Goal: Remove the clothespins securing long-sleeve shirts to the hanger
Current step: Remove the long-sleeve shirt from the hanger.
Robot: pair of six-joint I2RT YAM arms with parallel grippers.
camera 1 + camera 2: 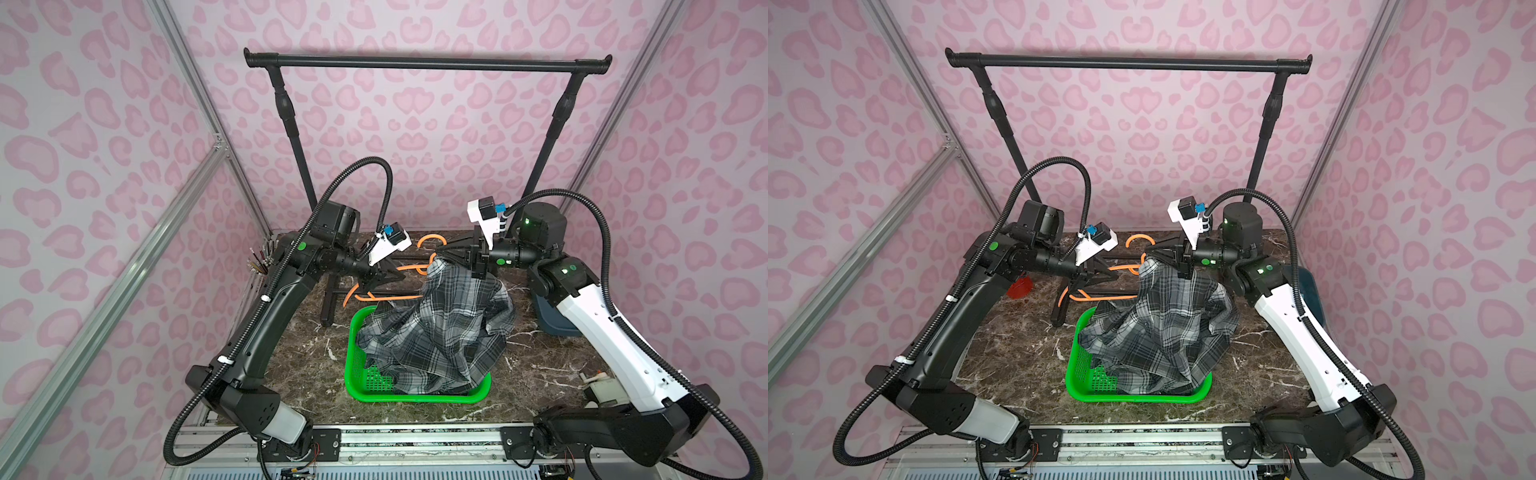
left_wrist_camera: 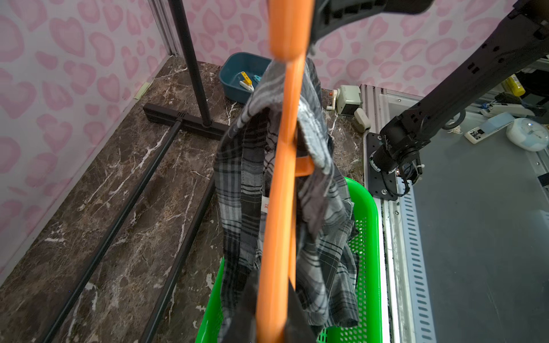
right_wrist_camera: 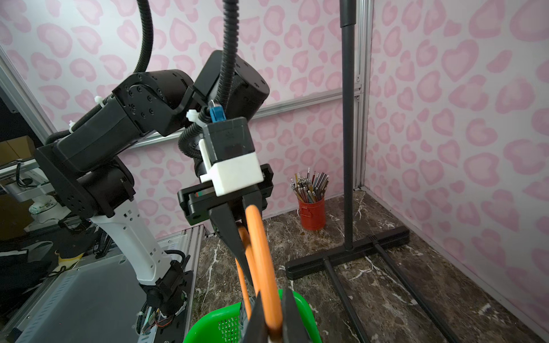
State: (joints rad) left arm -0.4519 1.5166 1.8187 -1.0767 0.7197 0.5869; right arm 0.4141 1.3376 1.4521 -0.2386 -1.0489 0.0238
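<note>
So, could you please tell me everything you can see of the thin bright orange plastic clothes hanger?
The thin bright orange plastic clothes hanger is a smooth, glossy slim rod frame with a curved hook. It is off the tall black garment rack, held in the air: the left gripper and the right gripper are each shut on it. The black, grey and white plaid shirt drapes from the end by the right gripper down into the green plastic basket.

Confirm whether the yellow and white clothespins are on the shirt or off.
Off: the yellow clothespin and white clothespin lie in the blue bin, away from the shirt.
</note>
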